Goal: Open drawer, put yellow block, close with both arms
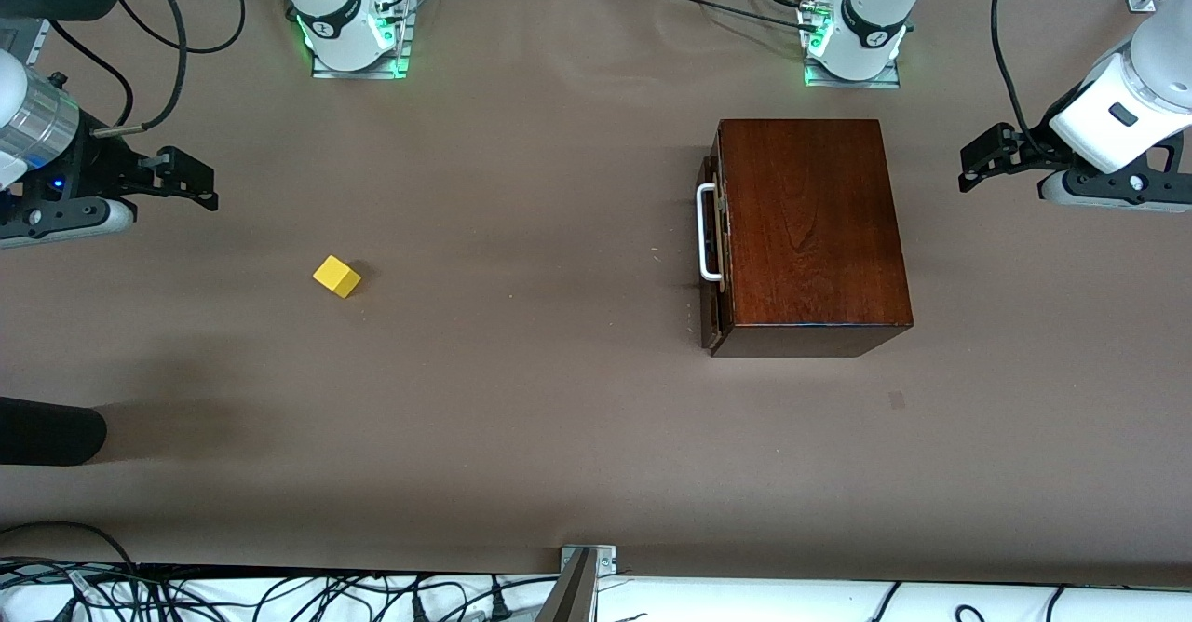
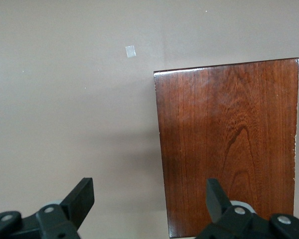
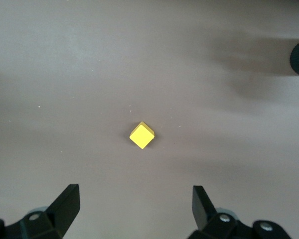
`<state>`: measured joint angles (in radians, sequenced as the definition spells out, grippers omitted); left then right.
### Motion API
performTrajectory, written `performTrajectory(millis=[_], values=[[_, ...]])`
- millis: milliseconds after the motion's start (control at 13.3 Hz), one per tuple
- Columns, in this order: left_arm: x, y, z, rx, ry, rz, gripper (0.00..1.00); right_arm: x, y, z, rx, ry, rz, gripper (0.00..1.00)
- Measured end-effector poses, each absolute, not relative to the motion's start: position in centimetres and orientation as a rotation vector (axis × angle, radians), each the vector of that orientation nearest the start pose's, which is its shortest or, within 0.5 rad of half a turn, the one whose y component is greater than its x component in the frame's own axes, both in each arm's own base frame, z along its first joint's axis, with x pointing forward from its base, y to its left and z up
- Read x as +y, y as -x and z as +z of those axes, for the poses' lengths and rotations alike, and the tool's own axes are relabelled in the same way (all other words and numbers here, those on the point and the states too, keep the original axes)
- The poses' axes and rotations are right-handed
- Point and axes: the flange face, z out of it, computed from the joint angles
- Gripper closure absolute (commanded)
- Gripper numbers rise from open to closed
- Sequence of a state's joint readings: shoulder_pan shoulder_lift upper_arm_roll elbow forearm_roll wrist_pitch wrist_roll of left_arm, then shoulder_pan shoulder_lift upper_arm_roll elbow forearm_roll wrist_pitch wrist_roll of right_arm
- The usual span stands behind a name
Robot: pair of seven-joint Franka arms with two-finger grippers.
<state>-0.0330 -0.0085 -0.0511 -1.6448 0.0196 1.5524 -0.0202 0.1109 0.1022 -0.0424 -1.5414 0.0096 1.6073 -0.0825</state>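
Note:
The dark wooden box [image 1: 815,231] stands toward the left arm's end of the table. Its drawer [image 1: 715,236] looks shut, with the white bar handle [image 1: 707,231] facing the right arm's end. The box top also shows in the left wrist view [image 2: 229,144]. The yellow block [image 1: 336,277] lies alone on the table toward the right arm's end. My right gripper [image 1: 191,180] is open and empty, up in the air, and its wrist view shows the block [image 3: 141,135] ahead of it. My left gripper [image 1: 970,164] is open and empty over the table beside the box's back.
Brown paper covers the table [image 1: 521,398]. A dark rounded object [image 1: 47,431] pokes in at the edge near the front camera, at the right arm's end. A small grey mark [image 1: 896,399] lies nearer the front camera than the box. Cables run along the front edge.

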Motion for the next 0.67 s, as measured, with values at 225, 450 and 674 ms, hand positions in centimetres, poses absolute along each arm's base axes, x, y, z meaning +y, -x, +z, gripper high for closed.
performTrajectory(millis=[225, 450, 674], values=[[-4.36, -54.54, 59.29, 0.099, 3.113, 0.129, 0.00, 4.13, -58.68, 58.12, -0.233, 3.127, 0.062, 0.00], [-4.37, -54.54, 59.24, 0.099, 3.113, 0.132, 0.00, 4.16, -58.69, 58.09, -0.234, 3.127, 0.063, 0.00], [-4.35, -54.30, 58.82, 0.099, 3.109, 0.182, 0.00, 4.17, -58.69, 58.09, -0.234, 3.127, 0.063, 0.00]])
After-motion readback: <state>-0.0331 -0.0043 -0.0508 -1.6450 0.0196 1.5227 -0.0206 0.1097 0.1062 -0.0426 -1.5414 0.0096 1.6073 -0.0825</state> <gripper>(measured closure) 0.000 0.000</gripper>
